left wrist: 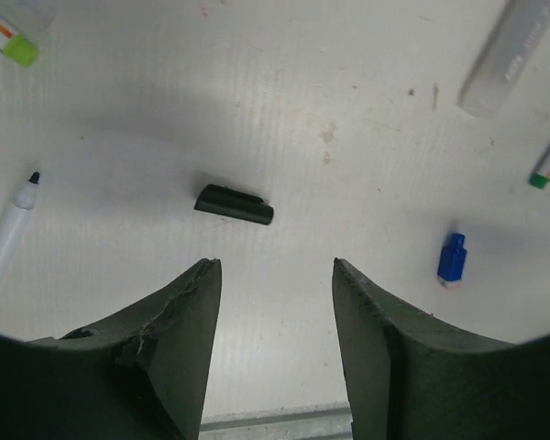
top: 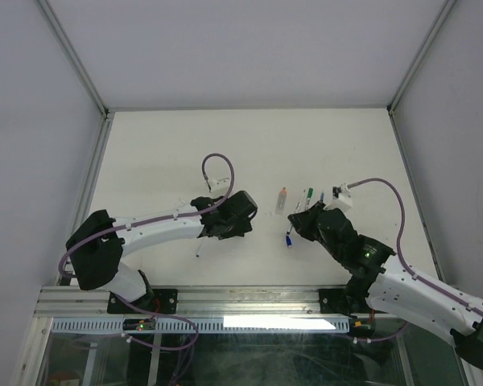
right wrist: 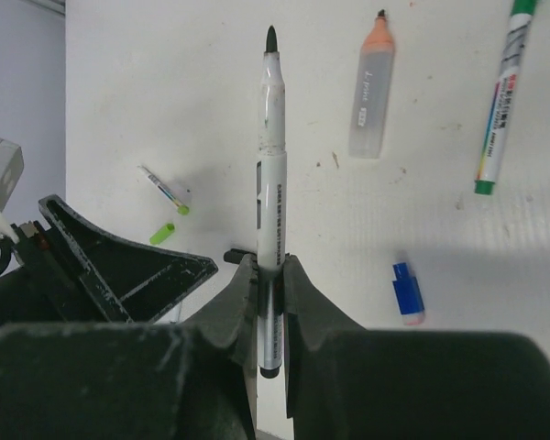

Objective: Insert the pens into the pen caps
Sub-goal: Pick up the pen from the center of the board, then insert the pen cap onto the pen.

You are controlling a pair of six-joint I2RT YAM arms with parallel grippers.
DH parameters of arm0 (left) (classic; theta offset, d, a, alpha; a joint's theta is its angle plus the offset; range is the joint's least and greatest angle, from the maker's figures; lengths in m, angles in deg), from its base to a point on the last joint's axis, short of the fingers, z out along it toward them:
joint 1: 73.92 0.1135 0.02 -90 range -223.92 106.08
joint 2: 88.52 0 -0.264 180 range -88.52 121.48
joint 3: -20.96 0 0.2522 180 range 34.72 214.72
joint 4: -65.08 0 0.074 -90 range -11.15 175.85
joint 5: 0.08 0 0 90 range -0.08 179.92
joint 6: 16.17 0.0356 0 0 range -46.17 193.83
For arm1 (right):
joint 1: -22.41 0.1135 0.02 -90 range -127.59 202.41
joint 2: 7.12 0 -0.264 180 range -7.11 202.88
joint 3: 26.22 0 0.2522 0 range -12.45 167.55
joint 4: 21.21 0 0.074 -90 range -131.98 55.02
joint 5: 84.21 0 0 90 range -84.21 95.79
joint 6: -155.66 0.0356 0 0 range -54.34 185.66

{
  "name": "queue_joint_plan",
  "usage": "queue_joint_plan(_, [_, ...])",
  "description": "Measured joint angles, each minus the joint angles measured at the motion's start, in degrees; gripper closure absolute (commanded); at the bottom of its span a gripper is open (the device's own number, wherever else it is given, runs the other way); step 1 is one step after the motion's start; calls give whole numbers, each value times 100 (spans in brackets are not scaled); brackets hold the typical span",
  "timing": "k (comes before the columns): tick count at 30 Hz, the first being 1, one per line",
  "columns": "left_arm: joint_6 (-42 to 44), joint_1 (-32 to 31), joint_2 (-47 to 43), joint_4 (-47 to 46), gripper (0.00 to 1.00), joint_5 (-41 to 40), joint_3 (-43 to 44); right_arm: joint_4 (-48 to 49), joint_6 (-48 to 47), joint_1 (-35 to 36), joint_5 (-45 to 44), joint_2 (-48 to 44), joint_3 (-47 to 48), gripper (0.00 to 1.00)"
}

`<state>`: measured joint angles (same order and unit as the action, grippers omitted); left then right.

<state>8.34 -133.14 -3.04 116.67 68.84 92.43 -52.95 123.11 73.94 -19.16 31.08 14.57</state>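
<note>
My right gripper point(right wrist: 272, 261) is shut on a white-barrelled pen point(right wrist: 273, 137), whose dark tip points forward above the table. My left gripper point(left wrist: 275, 266) is open and empty, low over the table. A black pen cap point(left wrist: 234, 203) lies just ahead of the left fingers. It also peeks out beside my right fingers point(right wrist: 229, 250). A blue pen cap point(left wrist: 452, 260) lies to the right and shows in the right wrist view point(right wrist: 406, 293) and the top view point(top: 289, 239). From above, the left gripper point(top: 235, 217) and the right gripper point(top: 303, 221) face each other.
An uncapped black-tipped pen point(left wrist: 9, 229) lies left of the left gripper. An orange-capped pen point(right wrist: 374, 87) and a green pen point(right wrist: 500, 101) lie beyond the right gripper. A loose green cap point(right wrist: 163, 232) and a small green-tipped pen point(right wrist: 165, 188) lie at the left. The metal rail point(top: 225, 301) bounds the table's near edge.
</note>
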Motion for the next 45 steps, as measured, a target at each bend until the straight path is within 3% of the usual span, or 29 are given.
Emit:
queue_joint_plan(7, [-841, -11, 446, 129, 43, -376, 0, -466, 15, 0, 24, -367, -240, 100])
queue_joint_plan(19, [-1333, -11, 1351, 404, 47, -452, 527, -566, 9, 0, 118, -323, -240, 100])
queue_joint_plan(28, [-1403, -11, 1486, 597, 48, -476, 564, -448, 7, 0, 184, -118, -254, 100])
queue_joint_plan(45, [-750, 0, 1910, 813, 68, -610, 962, -345, 0, 0, 282, 13, -254, 100])
